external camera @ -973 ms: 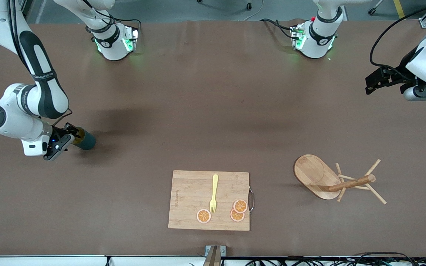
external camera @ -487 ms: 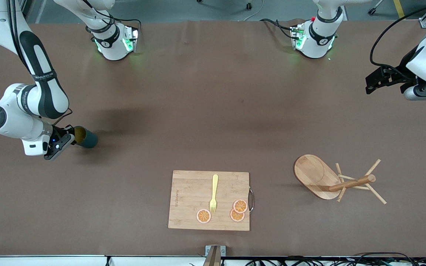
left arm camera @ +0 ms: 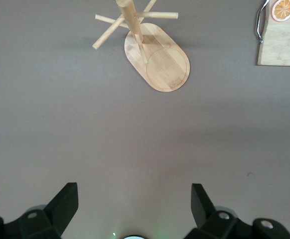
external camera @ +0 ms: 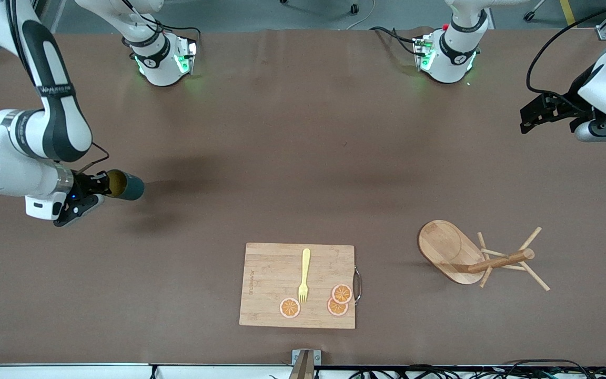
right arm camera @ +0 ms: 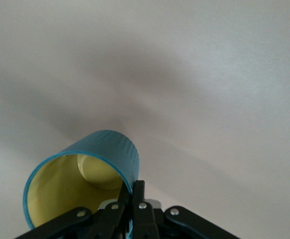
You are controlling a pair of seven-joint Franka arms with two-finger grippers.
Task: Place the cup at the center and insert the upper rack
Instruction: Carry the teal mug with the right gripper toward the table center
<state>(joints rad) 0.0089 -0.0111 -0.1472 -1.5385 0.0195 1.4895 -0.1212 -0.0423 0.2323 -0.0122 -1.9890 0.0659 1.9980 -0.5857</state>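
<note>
My right gripper is shut on the rim of the dark teal cup and holds it upright above the table at the right arm's end. In the right wrist view the cup shows its mustard-yellow inside, its wall pinched between my fingers. The wooden mug tree stands upright on the table toward the left arm's end, its pegs pointing away from the oval base. It also shows in the left wrist view. My left gripper is open and empty, high over the table edge.
A rectangular wooden cutting board lies near the front camera at the table's middle. It carries a yellow fork and three orange slices. A metal handle sticks out of its side.
My right gripper has lifted the cup off the table and carried it a little toward the table's middle. The left arm has not moved.
</note>
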